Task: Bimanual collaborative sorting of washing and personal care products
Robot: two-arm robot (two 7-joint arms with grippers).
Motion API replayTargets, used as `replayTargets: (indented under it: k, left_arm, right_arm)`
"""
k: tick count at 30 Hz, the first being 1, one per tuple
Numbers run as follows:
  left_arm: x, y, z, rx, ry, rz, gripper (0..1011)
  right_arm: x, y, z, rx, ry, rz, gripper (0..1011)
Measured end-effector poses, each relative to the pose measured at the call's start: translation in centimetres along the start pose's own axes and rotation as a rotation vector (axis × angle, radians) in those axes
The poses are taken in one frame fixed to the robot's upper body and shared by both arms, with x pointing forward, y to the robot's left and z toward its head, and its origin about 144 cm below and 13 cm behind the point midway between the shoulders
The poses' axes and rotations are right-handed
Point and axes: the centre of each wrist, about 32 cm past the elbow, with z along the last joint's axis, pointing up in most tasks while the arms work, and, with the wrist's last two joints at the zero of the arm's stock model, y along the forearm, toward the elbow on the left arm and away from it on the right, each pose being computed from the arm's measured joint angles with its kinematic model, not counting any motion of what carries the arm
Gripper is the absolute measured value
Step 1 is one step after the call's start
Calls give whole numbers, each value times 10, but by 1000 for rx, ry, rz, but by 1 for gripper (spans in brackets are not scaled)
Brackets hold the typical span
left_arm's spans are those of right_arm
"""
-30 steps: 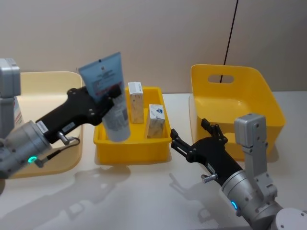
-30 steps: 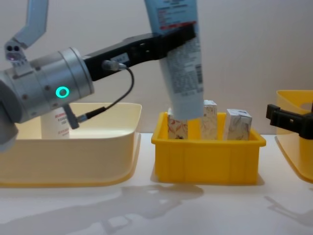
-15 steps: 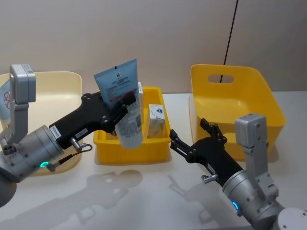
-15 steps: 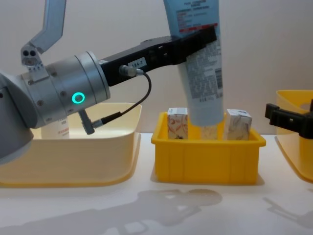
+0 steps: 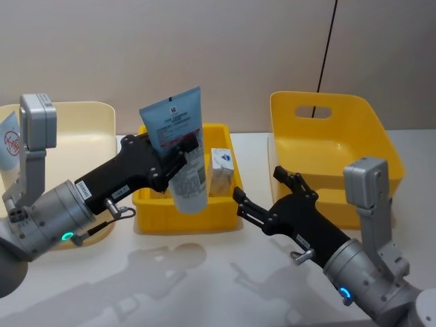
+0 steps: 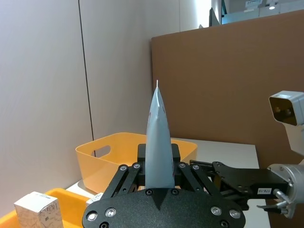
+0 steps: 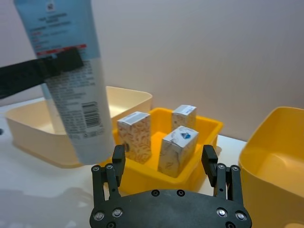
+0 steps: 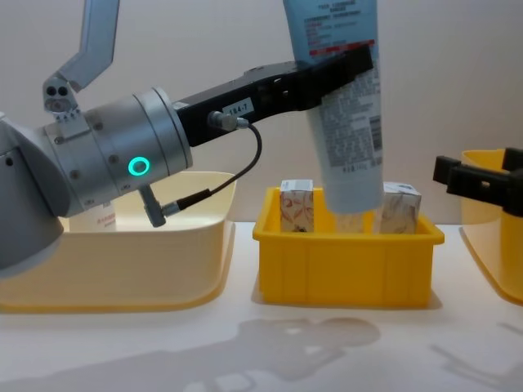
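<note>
My left gripper (image 5: 178, 146) is shut on a tall pale-blue tube (image 5: 174, 120), crimped end up, cap end hanging over the front of the small yellow bin (image 5: 184, 219). In the chest view the tube (image 8: 350, 147) hangs in front of the white cartons (image 8: 297, 209) standing in that bin. My right gripper (image 5: 259, 184) is open, just right of the bin and a short way from the tube's lower end. Three cartons (image 7: 178, 149) show beyond its open fingers (image 7: 118, 157). Another tube (image 5: 8, 139) with a red circled mark stands in the cream bin (image 5: 78, 122).
A large yellow bin (image 5: 327, 157) with a handle slot stands at the right, behind my right arm. The cream bin takes up the left side. Bare white table lies in front of the bins. A pale grey wall closes off the back.
My left gripper has carried the tube to the right, from the small bin's left side to about its middle. My right gripper has moved left and forward, closer to the tube.
</note>
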Motion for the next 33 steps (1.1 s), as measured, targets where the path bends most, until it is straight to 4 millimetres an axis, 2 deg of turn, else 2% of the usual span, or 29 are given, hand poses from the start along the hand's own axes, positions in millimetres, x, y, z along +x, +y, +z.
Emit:
replayTargets:
  k: [14,25,33]
  left_arm:
    - [-1,-1,-1,0,0,-5,260]
    - [-1,-1,-1,0,1,-6,260]
    - [-1,-1,-1,0,1,-6,259]
  right_arm:
    - [14,1,20,-16,38,193,1001]
    - [16,23,36,-70,19,338,1001]
    - [12,39,43,-114,-21,353,1001]
